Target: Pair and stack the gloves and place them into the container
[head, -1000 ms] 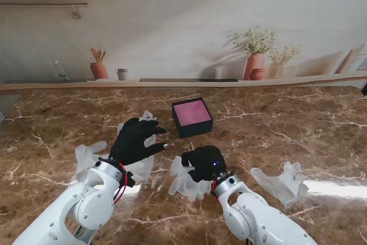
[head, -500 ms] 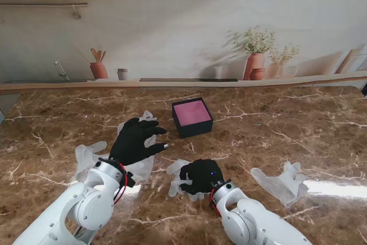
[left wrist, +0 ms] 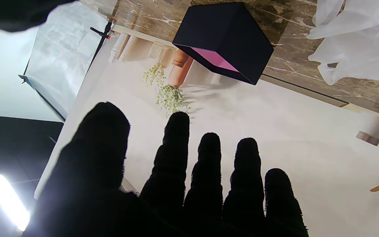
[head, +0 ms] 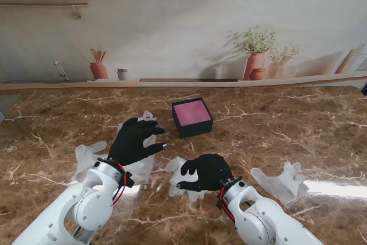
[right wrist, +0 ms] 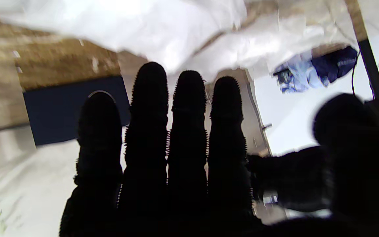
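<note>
Several translucent white gloves lie on the brown marble table [head: 298, 124]. One pile [head: 86, 156] spreads beneath my black left hand [head: 135, 140], which is held open above it with fingers apart. My black right hand [head: 206, 171] lies over a crumpled glove [head: 175, 166] with fingers stretched out, gripping nothing. Another glove [head: 284, 183] lies alone to the right. The container [head: 192, 117] is a black box with a pink inside, just beyond both hands. The left wrist view shows the box [left wrist: 224, 42] and a glove [left wrist: 357, 49]; the right wrist view shows the glove [right wrist: 143, 29] ahead of the fingers [right wrist: 189, 131].
A wooden ledge [head: 172, 84] runs along the table's far edge before a backdrop printed with a kitchen scene. Bare marble stretches to the right of the box and beyond the lone glove.
My right hand was curled on the middle glove; it drew back toward me, shifted right and stretched its fingers out. The glove under it shifted slightly. The left hand stayed put.
</note>
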